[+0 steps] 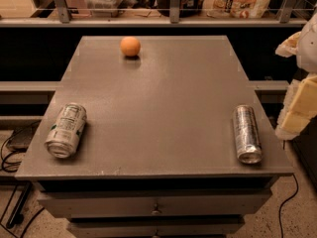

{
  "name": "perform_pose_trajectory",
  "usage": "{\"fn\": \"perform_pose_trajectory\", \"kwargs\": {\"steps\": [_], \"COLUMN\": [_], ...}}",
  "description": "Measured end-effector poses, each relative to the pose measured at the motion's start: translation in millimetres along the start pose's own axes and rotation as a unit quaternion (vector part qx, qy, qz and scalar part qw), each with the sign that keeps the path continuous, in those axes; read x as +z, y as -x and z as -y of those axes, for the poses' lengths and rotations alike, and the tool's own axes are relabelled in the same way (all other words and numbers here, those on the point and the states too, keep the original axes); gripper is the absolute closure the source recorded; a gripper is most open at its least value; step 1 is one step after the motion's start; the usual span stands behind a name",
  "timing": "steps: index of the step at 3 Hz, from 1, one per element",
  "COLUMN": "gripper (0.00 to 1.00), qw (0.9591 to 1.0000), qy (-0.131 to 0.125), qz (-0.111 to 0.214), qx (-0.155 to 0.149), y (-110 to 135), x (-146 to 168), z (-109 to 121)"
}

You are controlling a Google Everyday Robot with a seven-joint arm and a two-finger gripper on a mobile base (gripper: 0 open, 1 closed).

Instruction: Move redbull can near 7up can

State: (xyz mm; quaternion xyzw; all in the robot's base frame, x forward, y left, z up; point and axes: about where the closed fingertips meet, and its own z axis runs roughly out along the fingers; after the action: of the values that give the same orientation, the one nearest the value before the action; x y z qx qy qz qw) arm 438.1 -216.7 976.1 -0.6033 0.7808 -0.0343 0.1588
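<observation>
- Hanging just off the right-hand edge of the table (158, 98), the gripper (298, 105) is only partly in view. It is open and holds nothing.
- The redbull can (246, 134) lies on its side on the table, just beside the gripper and apart from it.
- The 7up can (66, 130) lies on its side at the opposite edge, well apart from the gripper.
- An orange (130, 46) sits at the far end, away from the gripper.
</observation>
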Motion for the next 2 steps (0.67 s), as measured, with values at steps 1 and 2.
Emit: {"fn": "perform_pose_trajectory", "kwargs": {"steps": [1,2], "gripper": [0.0,0.0], "qw": [1.0,0.9985], "qy": [-0.001,-0.001], "qz": [0.0,0.007], "qx": [0.003,0.055], "y": [0.3,0.0], "x": [0.7,16.4], "z": [0.5,5.1]}}
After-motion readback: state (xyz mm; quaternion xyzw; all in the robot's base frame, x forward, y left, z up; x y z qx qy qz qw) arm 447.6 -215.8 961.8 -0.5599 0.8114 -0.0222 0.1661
